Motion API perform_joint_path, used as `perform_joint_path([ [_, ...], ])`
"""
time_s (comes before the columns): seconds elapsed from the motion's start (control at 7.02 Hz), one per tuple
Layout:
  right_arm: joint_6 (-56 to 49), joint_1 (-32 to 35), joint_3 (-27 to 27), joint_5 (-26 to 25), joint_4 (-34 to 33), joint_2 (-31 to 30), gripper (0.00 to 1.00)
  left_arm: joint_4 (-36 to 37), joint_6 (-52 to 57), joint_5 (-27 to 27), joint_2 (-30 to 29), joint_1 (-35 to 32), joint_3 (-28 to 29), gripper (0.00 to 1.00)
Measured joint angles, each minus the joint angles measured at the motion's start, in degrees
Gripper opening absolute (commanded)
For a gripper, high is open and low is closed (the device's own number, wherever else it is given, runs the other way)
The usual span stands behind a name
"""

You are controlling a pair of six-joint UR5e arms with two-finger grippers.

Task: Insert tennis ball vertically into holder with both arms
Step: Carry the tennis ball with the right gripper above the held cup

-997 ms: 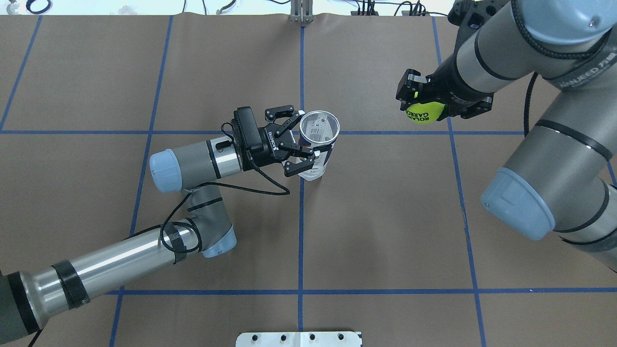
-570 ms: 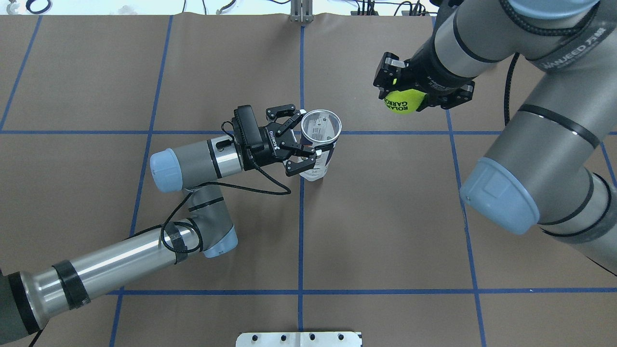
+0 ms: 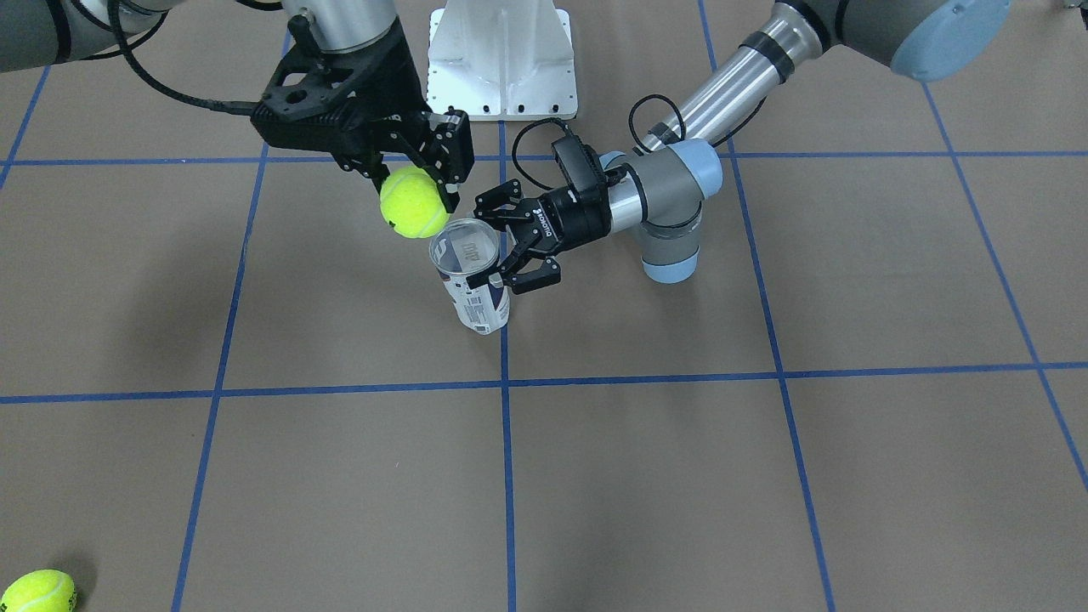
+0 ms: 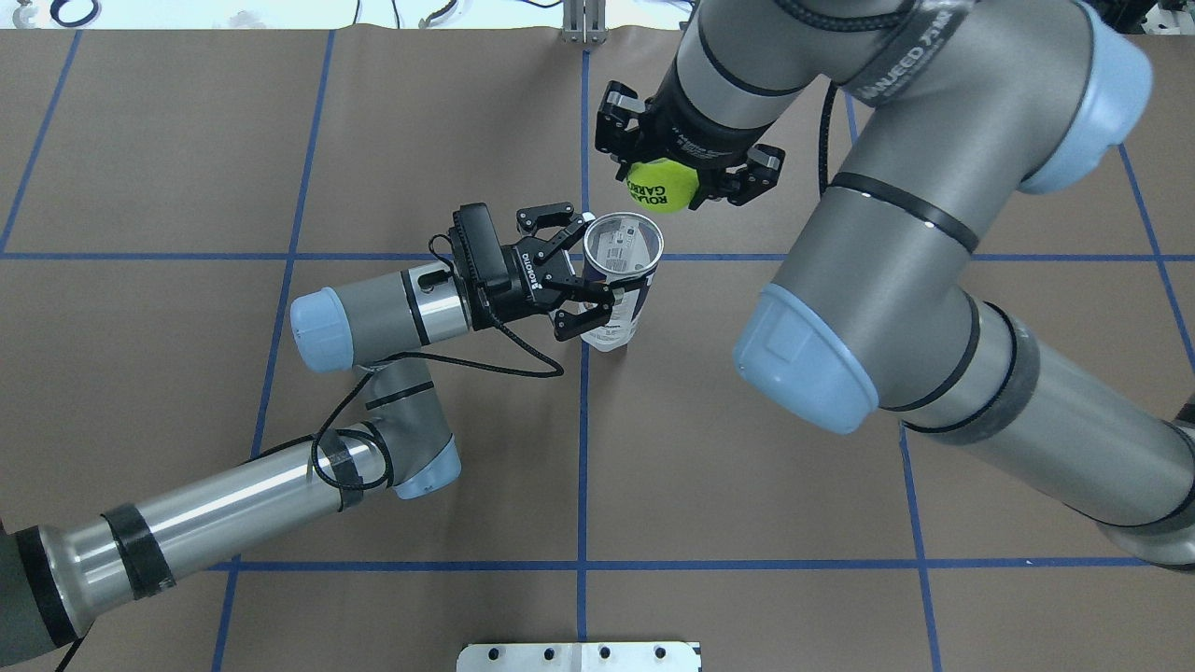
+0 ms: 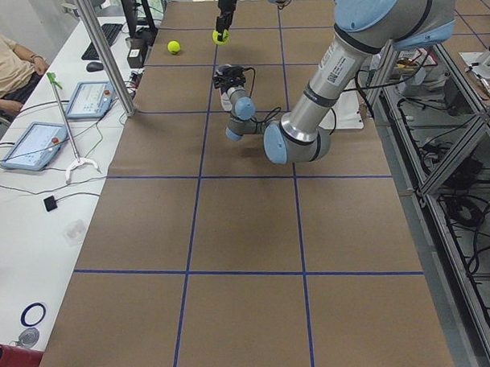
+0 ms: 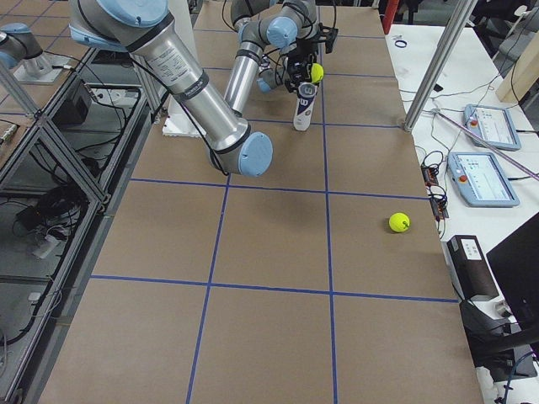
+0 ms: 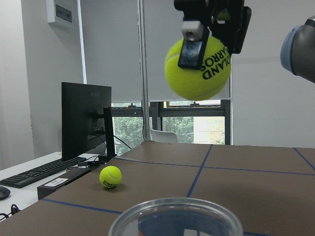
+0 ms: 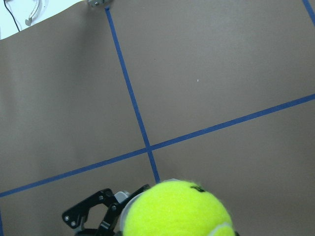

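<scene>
I had the clear plastic cylindrical tennis-ball can with the white and navy label standing upright on the brown paper-covered table with blue tape lines, its mouth open to the top. My left gripper came at this holder from the side. Its black fingers were spread about as wide as the holder and pressed against its upper part, one on each side, just under the rim.

My right gripper pointed downward, well above the holder's rim. Its fingers were closed partway on the bright yellow-green tennis ball with black lettering, pinching it on two opposite sides. That ball hung clear of the holder, higher than the open mouth and a little off to the side farther from my base, not centred over the mouth.

A second yellow-green tennis ball lay on the table well apart from the holder, toward the operators' edge. The white metal pedestal base stood on the holder's other side, near my arms' mounts.
</scene>
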Motion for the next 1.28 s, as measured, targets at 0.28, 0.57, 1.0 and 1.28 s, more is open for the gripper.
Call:
perform_joint_path([
  [0.28, 0.3, -2.7, -2.1, -2.9, 0.0, 1.5, 0.59, 0.0, 0.0, 0.0, 0.0, 0.0, 0.0, 0.69],
  [0.57, 0.4, -4.5, -3.1, -5.5, 0.0, 1.4, 0.83, 0.0, 0.0, 0.1, 0.0, 0.0, 0.0, 0.69],
  [1.0, 0.4, -5.1, -2.9, -6.5, -0.7, 0.9, 0.99, 0.0, -0.1, 0.1, -0.1, 0.0, 0.0, 0.7],
  [1.28, 0.4, -5.1, -2.7, -6.6, -1.2, 0.9, 0.99, 0.0, -0.1, 0.1, -0.1, 0.0, 0.0, 0.7],
])
